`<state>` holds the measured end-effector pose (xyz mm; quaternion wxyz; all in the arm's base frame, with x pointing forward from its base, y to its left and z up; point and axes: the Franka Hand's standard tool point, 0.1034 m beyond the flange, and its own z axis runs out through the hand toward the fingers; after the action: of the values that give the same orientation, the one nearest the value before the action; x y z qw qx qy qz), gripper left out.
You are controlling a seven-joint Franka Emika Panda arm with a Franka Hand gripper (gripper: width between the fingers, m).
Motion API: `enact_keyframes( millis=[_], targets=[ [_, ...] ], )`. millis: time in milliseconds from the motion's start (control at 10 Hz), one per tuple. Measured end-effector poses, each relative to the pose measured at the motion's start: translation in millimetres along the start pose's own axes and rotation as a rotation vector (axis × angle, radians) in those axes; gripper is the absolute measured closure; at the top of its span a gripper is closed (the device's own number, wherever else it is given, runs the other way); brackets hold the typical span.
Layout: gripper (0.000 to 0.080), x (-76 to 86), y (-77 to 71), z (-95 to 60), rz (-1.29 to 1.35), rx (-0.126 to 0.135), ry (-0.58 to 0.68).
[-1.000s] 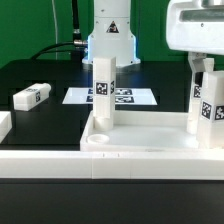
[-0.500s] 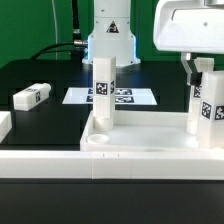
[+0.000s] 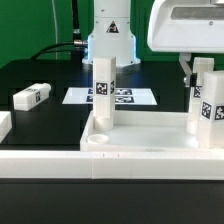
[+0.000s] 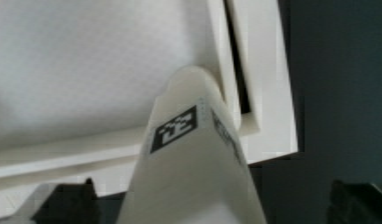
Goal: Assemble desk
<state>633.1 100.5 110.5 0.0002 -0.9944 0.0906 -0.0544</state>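
Observation:
The desk top (image 3: 150, 140), a white rimmed tray, lies at the front. Three white tagged legs stand upright in it: one near its left corner (image 3: 105, 92), two on the exterior view's right (image 3: 206, 105). My gripper (image 3: 203, 66) hangs open over one of the right legs, a dark finger (image 3: 187, 68) beside its top and apart from it. In the wrist view this leg (image 4: 197, 150) rises between my open gripper (image 4: 209, 205), with gaps on both sides, and the tray's rim (image 4: 259, 60) runs behind it. A fourth leg (image 3: 32, 96) lies loose on the black table.
The marker board (image 3: 135, 97) lies flat behind the tray, in front of the arm's base (image 3: 110, 40). A long low white rail (image 3: 40, 162) runs along the front edge. A white part (image 3: 3, 125) shows at the far left edge.
My gripper body has turned above one of the right legs. The jaws stand a little wider. The legs and tray have not moved.

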Motion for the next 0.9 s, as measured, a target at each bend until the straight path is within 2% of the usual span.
enact_keyframes(
  millis=[400, 500, 600, 700, 800, 900],
  targets=[
    [0.0151, 1.0, 2.6, -0.1, -0.207, -0.011, 0.002],
    [0.0280, 1.0, 3.0, 0.1, -0.220, -0.011, 0.002],
    [0.0280, 0.8, 3.0, 0.3, -0.218, -0.011, 0.001],
    [0.0418, 0.8, 3.1, 0.4, -0.211, -0.011, 0.001],
    [0.0510, 0.8, 2.9, 0.3, -0.181, -0.011, 0.002],
    [0.0510, 0.9, 3.0, 0.3, -0.181, -0.011, 0.002]
  ],
)
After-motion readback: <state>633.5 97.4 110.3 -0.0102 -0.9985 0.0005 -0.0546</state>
